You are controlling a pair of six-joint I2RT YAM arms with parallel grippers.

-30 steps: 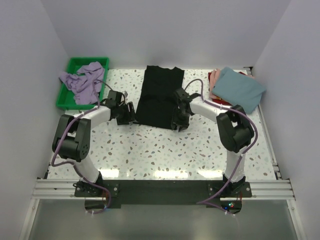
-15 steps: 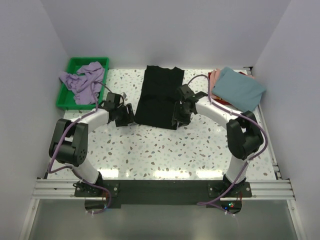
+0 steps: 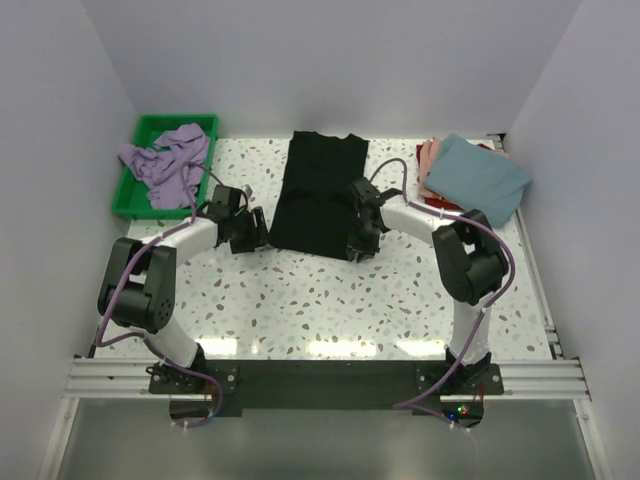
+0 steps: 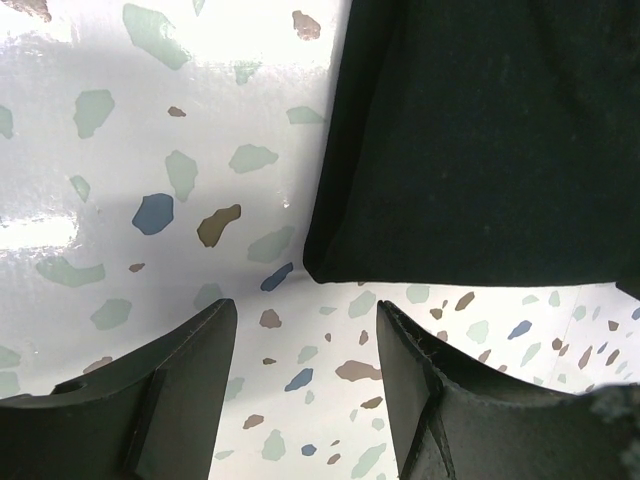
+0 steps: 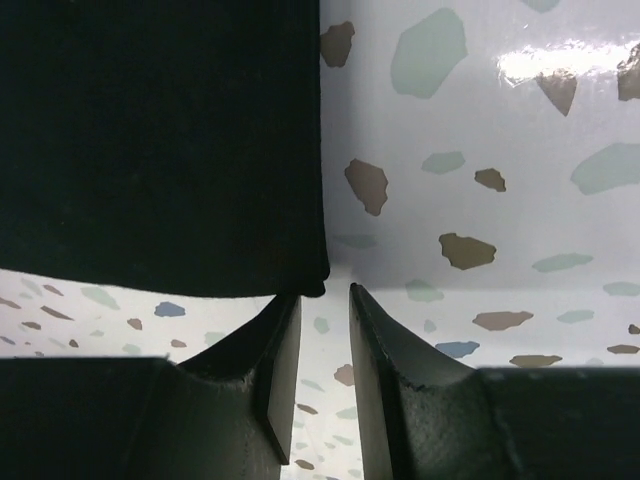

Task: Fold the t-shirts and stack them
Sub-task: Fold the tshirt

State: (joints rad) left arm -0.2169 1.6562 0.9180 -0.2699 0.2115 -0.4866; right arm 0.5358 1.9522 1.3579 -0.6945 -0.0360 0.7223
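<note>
The black tee (image 3: 320, 195) is matt, soft cloth of fine weave. It lies on a table (image 3: 300, 290) with a smooth, glossy, speckled stone-like finish that throws back the light. Left of the tee, the tray (image 3: 128, 200) looks like shiny green plastic and holds crumpled lavender cloth (image 3: 165, 160). Right of the tee, the teal tee (image 3: 478, 178) is matt cloth. The left gripper (image 4: 305, 308) has matt black fingers (image 4: 180, 390), faintly grained.

so the white speckled terrazzo table (image 3: 320, 300) has a black cloth t-shirt (image 3: 318, 190) flat at mid-back, a green plastic tray (image 3: 125, 195) back-left, and a teal-topped stack of folded tees (image 3: 478, 178) back-right
</note>
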